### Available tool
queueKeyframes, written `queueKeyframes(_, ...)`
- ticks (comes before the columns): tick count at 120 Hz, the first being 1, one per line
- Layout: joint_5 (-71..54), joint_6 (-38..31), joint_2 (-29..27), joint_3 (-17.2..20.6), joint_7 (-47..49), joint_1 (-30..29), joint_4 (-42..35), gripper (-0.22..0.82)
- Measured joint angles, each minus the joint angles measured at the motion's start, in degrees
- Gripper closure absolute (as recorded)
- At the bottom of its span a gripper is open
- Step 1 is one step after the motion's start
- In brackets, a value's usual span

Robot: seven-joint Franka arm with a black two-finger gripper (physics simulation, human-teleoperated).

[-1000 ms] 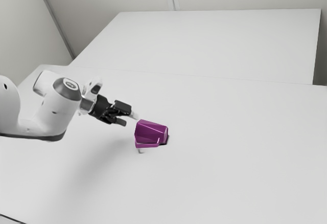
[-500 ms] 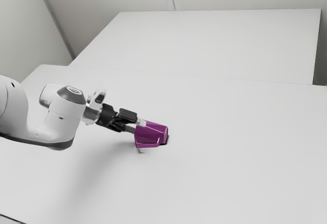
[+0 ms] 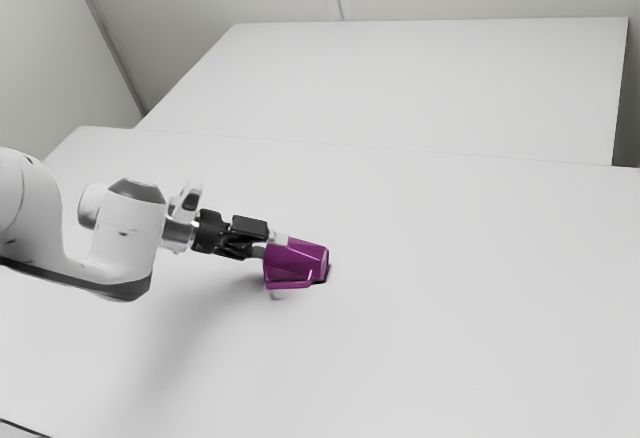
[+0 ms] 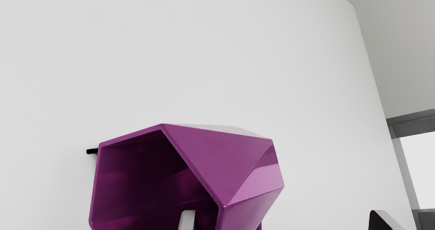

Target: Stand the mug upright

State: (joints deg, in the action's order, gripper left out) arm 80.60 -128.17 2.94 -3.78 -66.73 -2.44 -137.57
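Note:
My gripper [image 3: 272,246] is at the mug's open mouth in the exterior view. The purple faceted mug [image 3: 298,262] lies on its side on the table, its mouth toward the gripper and its handle low, on the side nearer the camera. In the wrist view my gripper [image 4: 278,219] stands open, its fingertips wide apart. One fingertip overlaps the dark opening of the mug [image 4: 204,162], and the other is outside, away from the wall. The lower part of the mug is cut off there.
A small pale piece [image 3: 276,295] shows just beneath the mug's handle. The white table [image 3: 450,308] extends around the mug, and another white surface [image 3: 420,78] lies behind it. Grey framing [image 4: 413,123] stands beyond the table edge in the wrist view.
My gripper has moved toward the exterior view's right and lower, up to the mug's mouth, and its tilt has levelled somewhat. The mug has not visibly moved.

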Motion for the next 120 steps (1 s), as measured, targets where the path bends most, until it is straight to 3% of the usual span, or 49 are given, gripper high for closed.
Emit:
queueKeyframes(39, 2.4, 2.5, 1.5, 0.0, -4.3, 0.0, -0.1, 0.12)
queueKeyframes(83, 3.7, 3.7, 1.5, 0.0, -7.0, 0.0, -0.2, 0.63)
queueKeyframes(120, 3.9, 3.2, 0.8, 0.1, -8.8, 0.1, -0.2, 0.76)
